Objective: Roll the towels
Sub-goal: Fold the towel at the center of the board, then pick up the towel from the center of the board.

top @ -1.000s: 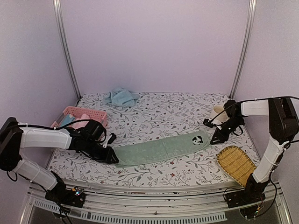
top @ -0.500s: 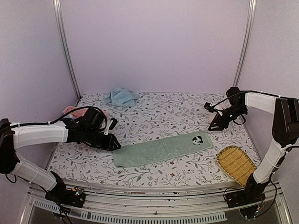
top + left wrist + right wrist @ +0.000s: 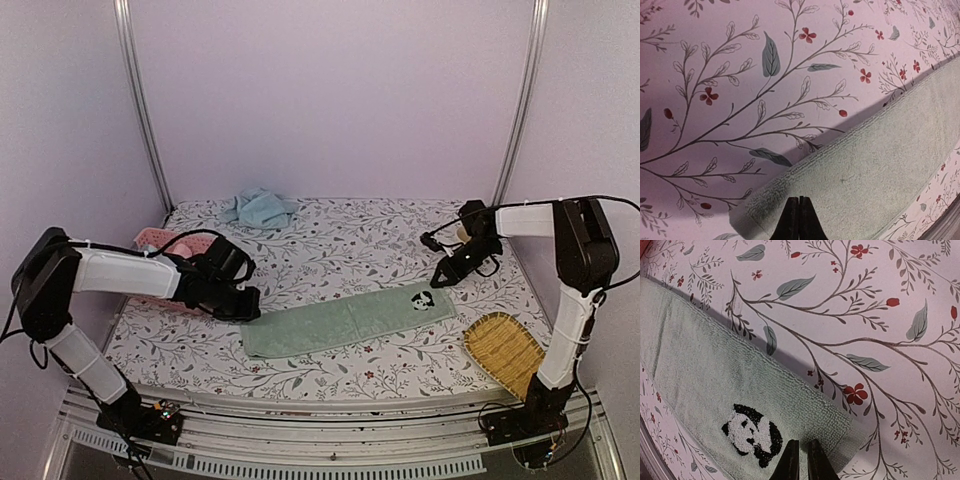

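A pale green towel (image 3: 340, 320) lies flat and long across the floral table, with a panda patch (image 3: 422, 298) near its right end. At the back, a light blue towel (image 3: 260, 207) sits crumpled. My left gripper (image 3: 252, 306) hovers at the green towel's left end; in the left wrist view its fingers (image 3: 799, 201) are pressed together over the terry cloth (image 3: 880, 165) with nothing between them. Over the far right corner is my right gripper (image 3: 438, 280). Its tips (image 3: 800, 445) stand beside the panda (image 3: 751, 435), a thin slit apart, and hold nothing.
A pink lattice basket (image 3: 155, 240) stands at the left behind my left arm. A cream mug (image 3: 462, 233) peeks out behind my right arm. A woven bamboo tray (image 3: 505, 352) lies at the front right. Metal posts and walls enclose the table.
Both grippers have closed. The left one shifted up and right along the towel's left end. The right one moved left, over the towel's far right corner. The towel lies as before.
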`<move>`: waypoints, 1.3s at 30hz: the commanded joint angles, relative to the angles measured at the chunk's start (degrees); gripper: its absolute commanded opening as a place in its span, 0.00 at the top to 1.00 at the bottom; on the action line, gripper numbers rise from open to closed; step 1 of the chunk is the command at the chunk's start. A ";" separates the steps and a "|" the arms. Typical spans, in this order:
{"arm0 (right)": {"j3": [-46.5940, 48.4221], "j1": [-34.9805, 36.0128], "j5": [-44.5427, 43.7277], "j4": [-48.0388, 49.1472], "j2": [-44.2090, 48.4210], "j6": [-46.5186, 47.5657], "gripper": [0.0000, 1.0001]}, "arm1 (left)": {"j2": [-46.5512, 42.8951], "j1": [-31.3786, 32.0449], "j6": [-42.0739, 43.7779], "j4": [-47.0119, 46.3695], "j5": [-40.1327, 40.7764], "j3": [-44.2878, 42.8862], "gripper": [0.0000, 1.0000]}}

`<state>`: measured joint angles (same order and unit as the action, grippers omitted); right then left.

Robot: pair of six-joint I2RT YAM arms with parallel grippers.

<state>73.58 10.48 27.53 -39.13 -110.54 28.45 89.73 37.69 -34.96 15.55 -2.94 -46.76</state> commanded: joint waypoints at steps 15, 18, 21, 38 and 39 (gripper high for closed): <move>7.21 0.23 -12.95 3.51 -9.92 -4.43 0.88 | 5.27 -0.22 -2.17 -2.22 3.13 4.60 1.00; 8.51 0.45 -11.90 2.69 -9.95 -3.75 0.86 | 1.88 0.74 -2.06 -2.10 3.48 5.05 1.00; 8.78 0.59 -10.24 1.79 -8.65 -3.45 0.84 | -2.98 3.78 -0.01 -2.67 3.06 4.23 1.00; 5.64 0.59 -4.07 2.41 3.67 -2.11 0.75 | -11.97 12.95 -9.56 -18.28 -7.72 23.24 1.00; 5.34 0.58 -4.40 2.29 4.21 -2.02 0.75 | -11.77 13.31 -9.88 -18.81 -7.41 24.05 1.00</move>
<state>80.05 10.98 21.63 -37.30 -109.49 26.15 77.56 49.01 -42.09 3.44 -9.80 -25.61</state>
